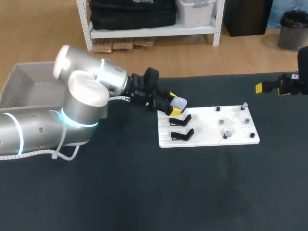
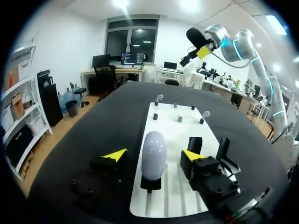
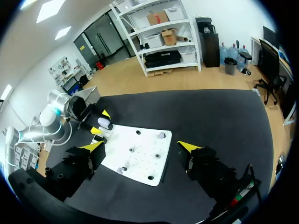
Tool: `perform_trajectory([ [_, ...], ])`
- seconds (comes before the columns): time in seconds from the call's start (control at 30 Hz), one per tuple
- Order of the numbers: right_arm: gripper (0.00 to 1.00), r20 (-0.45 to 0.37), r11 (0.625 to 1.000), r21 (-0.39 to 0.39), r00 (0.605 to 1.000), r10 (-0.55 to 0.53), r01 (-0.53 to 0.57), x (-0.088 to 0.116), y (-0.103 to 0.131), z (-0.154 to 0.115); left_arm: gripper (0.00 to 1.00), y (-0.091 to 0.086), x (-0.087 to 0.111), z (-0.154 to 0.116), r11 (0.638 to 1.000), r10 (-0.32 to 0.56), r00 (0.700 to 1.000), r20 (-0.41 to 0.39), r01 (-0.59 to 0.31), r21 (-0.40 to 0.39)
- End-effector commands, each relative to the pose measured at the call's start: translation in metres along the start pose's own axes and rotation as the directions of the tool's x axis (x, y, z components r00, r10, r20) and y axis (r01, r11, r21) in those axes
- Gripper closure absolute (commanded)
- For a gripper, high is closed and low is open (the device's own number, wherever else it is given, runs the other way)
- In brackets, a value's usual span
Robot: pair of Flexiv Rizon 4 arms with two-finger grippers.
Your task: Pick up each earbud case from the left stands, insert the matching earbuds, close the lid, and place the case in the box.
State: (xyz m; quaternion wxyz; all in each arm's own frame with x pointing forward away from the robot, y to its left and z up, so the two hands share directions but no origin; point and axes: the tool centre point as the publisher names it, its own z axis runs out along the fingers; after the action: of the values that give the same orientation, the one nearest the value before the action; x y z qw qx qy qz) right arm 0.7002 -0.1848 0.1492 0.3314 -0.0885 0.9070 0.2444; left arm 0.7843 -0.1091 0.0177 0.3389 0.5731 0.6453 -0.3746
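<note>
The left gripper (image 2: 153,154) is open wide, with one yellow tip on each side of the smooth white egg-shaped earbud case (image 2: 153,148). The tips do not touch the case. The case stands upright on a small black stand (image 2: 151,183) at the far left corner of the flat white board (image 1: 207,126). Two more black stands (image 1: 181,120) sit on the board's left side, nearer than the case. Small grey earbuds (image 1: 244,105) sit on little pegs on the board's right side. The board lies on the black surface (image 1: 144,192). The grey plastic box (image 1: 21,83) sits at the far left of the surface. The right gripper (image 3: 141,146) is open wide too and holds nothing. It hangs over the far right of the surface, well apart from the board.
</note>
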Motion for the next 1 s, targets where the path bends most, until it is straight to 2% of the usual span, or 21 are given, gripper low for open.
perform_trajectory([
  [0.03, 0.00, -0.002, 1.000, -0.002, 1.000, 0.000, 0.000, -0.0004, -0.0005, 0.0000, 0.34, 0.0033, 0.0017, 0.0033, 1.000, -0.005, 1.000, -0.002, 0.005, 0.006],
  [0.23, 0.00, -0.002, 1.000, -0.002, 1.000, 0.000, 0.000, -0.0004, -0.0005, 0.0000, 0.41, 0.0029, 0.0031, 0.0036, 1.000, -0.009, 1.000, -0.003, 0.009, 0.005],
  [0.33, 0.00, -0.002, 1.000, -0.002, 1.000, 0.000, 0.000, -0.0004, -0.0005, 0.0000, 0.49, 0.0028, 0.0034, 0.0038, 1.000, -0.010, 1.000, -0.001, 0.010, 0.003],
  [0.63, 0.00, -0.002, 1.000, -0.002, 1.000, 0.000, 0.000, -0.0004, -0.0005, 0.0000, 0.62, 0.0023, 0.0054, 0.0051, 1.000, -0.015, 1.000, 0.002, 0.015, 0.006],
  [0.73, 0.00, -0.002, 1.000, -0.002, 1.000, 0.000, 0.000, -0.0004, -0.0005, 0.0000, 0.75, 0.0016, 0.0057, 0.0051, 1.000, -0.015, 1.000, 0.006, 0.015, 0.006],
  [0.83, 0.00, -0.002, 1.000, -0.002, 1.000, 0.000, 0.000, -0.0004, -0.0005, 0.0000, 0.97, 0.0005, 0.0061, 0.0048, 1.000, -0.011, 1.000, 0.017, 0.011, 0.012],
  [0.87, 0.00, -0.002, 1.000, -0.002, 1.000, 0.000, 0.000, -0.0004, -0.0005, 0.0000, 1.00, 0.0002, 0.0062, 0.0047, 1.000, -0.010, 1.000, 0.016, 0.010, 0.013],
  [1.0, 0.00, -0.002, 1.000, -0.002, 1.000, 0.000, 0.000, -0.0004, -0.0005, 0.0000, 1.00, -0.0003, 0.0076, 0.0042, 1.000, -0.009, 1.000, 0.016, 0.009, 0.012],
])
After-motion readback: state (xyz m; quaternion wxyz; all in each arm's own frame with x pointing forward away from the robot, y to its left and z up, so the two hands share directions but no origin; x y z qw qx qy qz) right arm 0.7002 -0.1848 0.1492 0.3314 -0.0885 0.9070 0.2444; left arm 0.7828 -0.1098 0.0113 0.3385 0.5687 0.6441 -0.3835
